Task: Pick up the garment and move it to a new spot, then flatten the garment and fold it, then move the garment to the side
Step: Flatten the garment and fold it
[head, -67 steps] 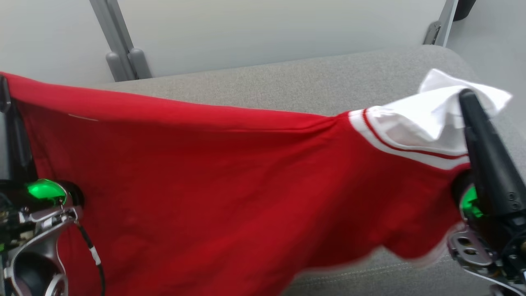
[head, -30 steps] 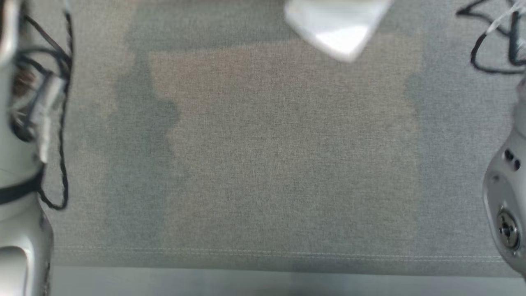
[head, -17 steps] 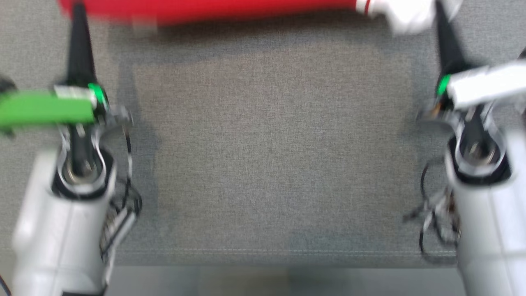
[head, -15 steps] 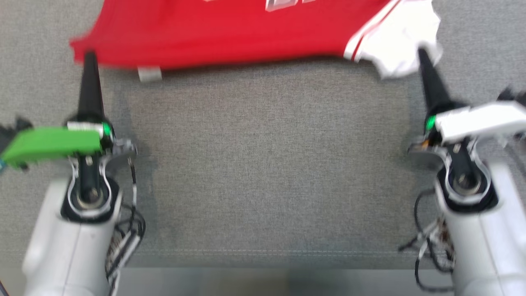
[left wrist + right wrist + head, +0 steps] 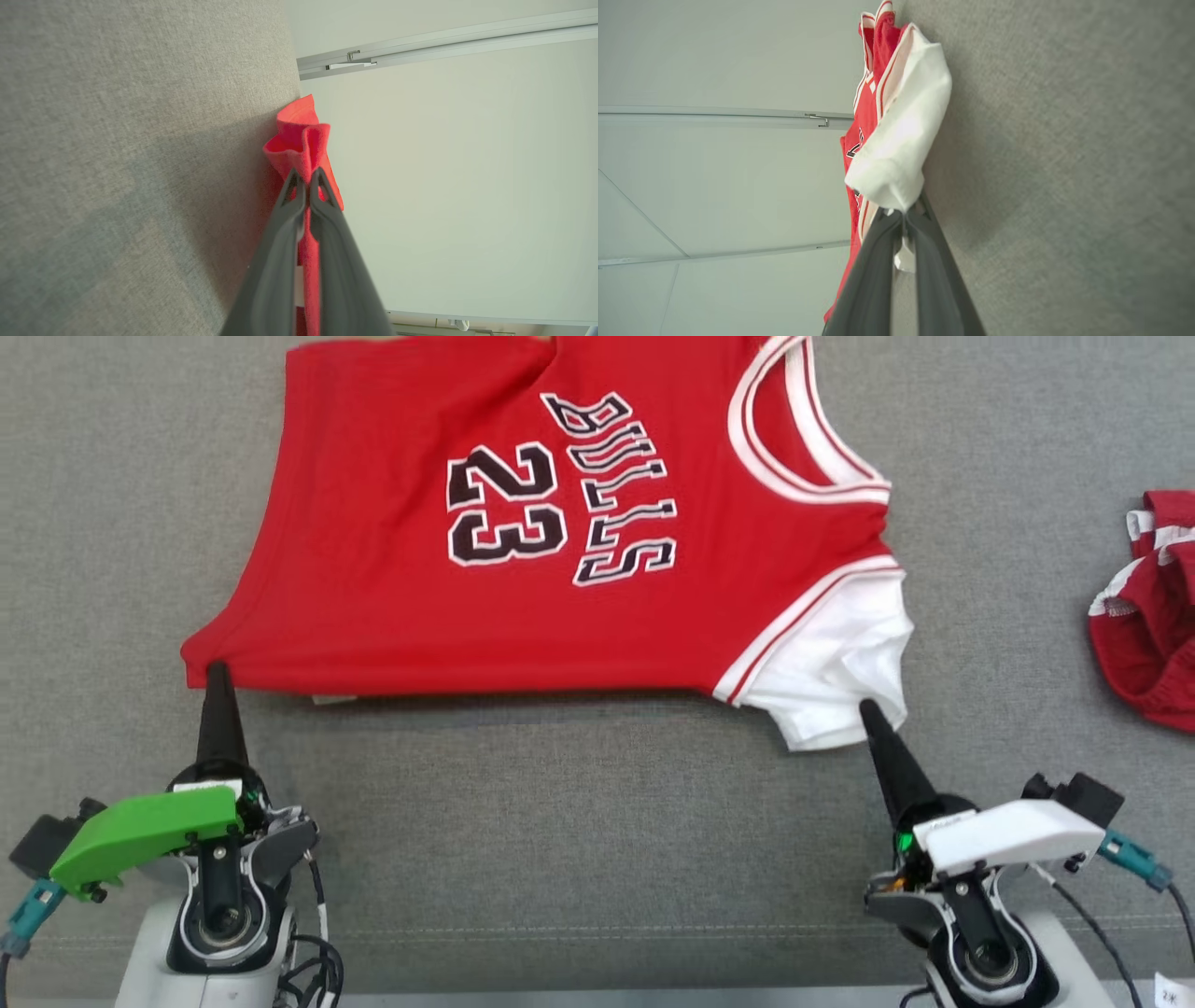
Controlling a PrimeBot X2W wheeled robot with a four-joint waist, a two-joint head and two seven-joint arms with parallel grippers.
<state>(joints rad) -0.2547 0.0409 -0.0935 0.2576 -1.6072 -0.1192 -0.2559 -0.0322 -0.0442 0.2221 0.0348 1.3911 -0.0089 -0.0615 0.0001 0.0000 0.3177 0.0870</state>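
The garment [image 5: 523, 532] is a red basketball jersey with white sleeves, black "BULLS 23" lettering and white trim, spread sideways on the grey cushion. My left gripper [image 5: 217, 670] is shut on its red hem corner at the lower left; in the left wrist view the red cloth [image 5: 301, 140] bunches above the closed fingertips [image 5: 293, 186]. At the lower right my right gripper [image 5: 866, 707] is shut on the white sleeve [image 5: 840, 663]. The right wrist view shows that white fabric [image 5: 901, 126] pinched between the fingers [image 5: 882, 242].
A second red and white garment [image 5: 1148, 616] lies crumpled at the right edge of the grey upholstered surface [image 5: 579, 821]. The cushion's front seam [image 5: 597, 915] runs near the bottom. A pale wall with metal rails [image 5: 420, 42] stands behind.
The head camera swung down from the wall to the cushion. Both grippers, still gripping, laid the hanging jersey down flat on the cushion and drew it toward the front edge.
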